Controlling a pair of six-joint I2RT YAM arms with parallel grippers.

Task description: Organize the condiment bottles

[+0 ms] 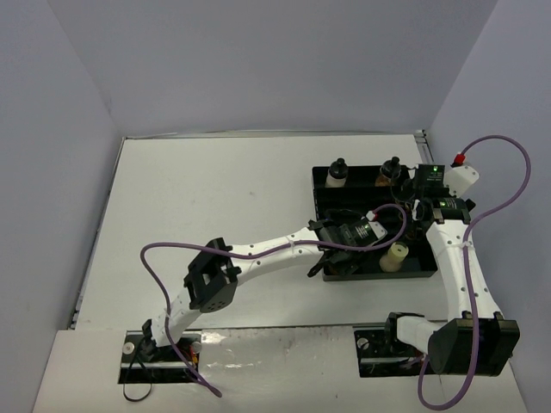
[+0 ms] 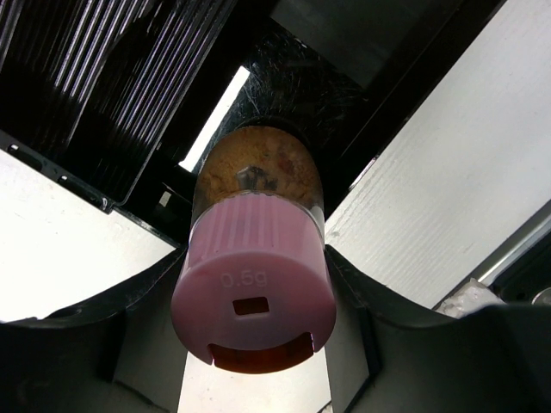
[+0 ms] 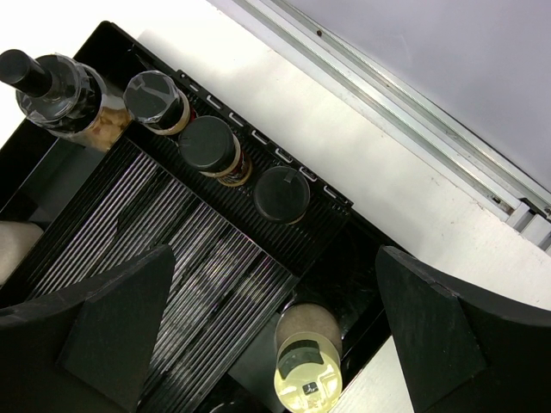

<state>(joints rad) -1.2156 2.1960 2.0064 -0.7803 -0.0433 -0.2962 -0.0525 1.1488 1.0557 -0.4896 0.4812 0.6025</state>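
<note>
My left gripper (image 2: 254,288) is clamping the pink-capped jar (image 2: 252,301), one black finger (image 2: 103,344) pressing in on each side of the cap. I'm looking straight down onto that cap: it's ribbed around the edge, stamped with small lettering, and showing a little square hole with a wider curved slot below it. The clear body beneath is carrying brown, speckled contents. The jar is sitting over the near-left corner of the black slotted tray (image 1: 379,277), and I can't tell whether its base is touching the tray floor. My right gripper (image 3: 275,331) is hanging spread wide and gripping nothing above the tray's far right end. Below it, the black-capped jars (image 3: 211,144) are lining up four in a row along the right-side channel, the end one taller with a narrow neck. The pale-yellow-capped jar (image 3: 306,370) is standing alone at the near side, between the spread fingers. The tray is resting on the white table (image 1: 215,198).
</note>
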